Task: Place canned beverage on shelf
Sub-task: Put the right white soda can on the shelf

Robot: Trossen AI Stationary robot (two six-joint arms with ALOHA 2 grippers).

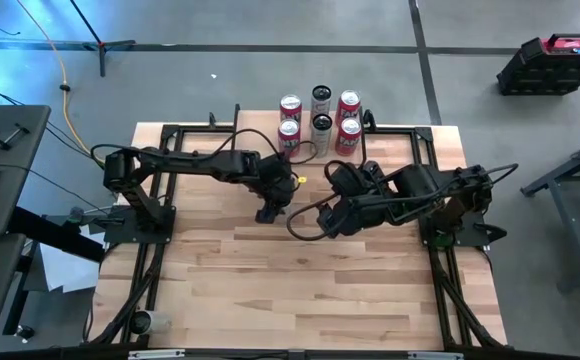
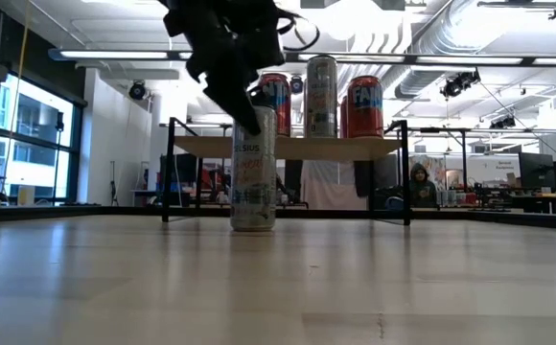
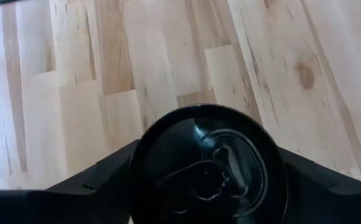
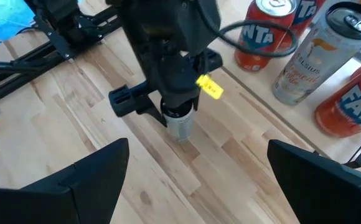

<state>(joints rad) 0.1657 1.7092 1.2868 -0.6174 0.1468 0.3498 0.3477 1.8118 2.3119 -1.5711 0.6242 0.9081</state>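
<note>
1. The left gripper (image 2: 252, 107) was positioned over the top of a slim white can (image 2: 254, 182), one finger on each side of its upper rim; whether the fingers were pressing on it could not be told.
2. The can was seen standing upright on the wooden tabletop (image 1: 310, 280), in front of the shelf (image 2: 288, 147) and apart from it.
3. On the shelf, red cans (image 1: 349, 104) and silver cans (image 1: 321, 98) were seen, standing upright.
4. The right gripper (image 4: 196, 165) was held wide open with nothing between the fingers, just beside the left one, above the table.
</note>
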